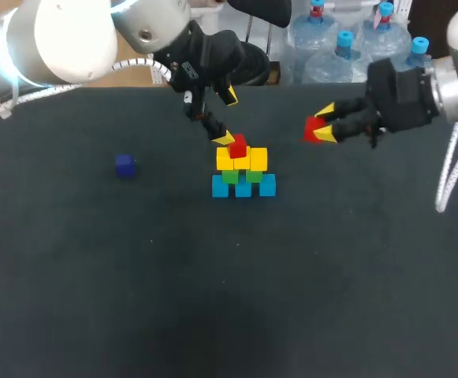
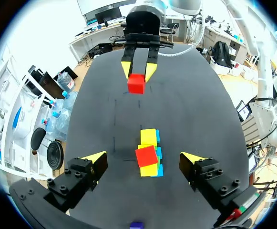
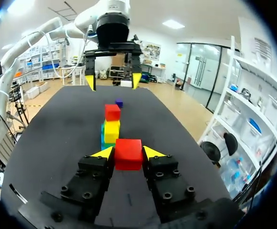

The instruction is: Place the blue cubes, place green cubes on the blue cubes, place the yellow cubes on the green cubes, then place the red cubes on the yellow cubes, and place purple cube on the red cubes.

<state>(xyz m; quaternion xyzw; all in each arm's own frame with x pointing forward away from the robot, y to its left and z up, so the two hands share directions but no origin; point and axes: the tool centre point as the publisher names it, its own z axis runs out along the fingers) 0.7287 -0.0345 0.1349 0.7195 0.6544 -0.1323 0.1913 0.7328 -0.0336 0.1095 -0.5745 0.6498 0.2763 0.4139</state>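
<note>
Our right claw (image 1: 322,124) grips a red cube (image 1: 313,129) between both fingers, held off the table (image 1: 134,276). Ahead of it stands the stack: blue cubes (image 1: 243,187) at the base, green cubes (image 1: 230,177) on them, yellow cubes (image 1: 254,161) above, and a second red cube (image 1: 238,146) on top. Our left claw (image 1: 227,118) hangs over the stack, fingers spread wide, with the second red cube below the gap. The purple cube (image 1: 124,164) lies well apart from both claws.
</note>
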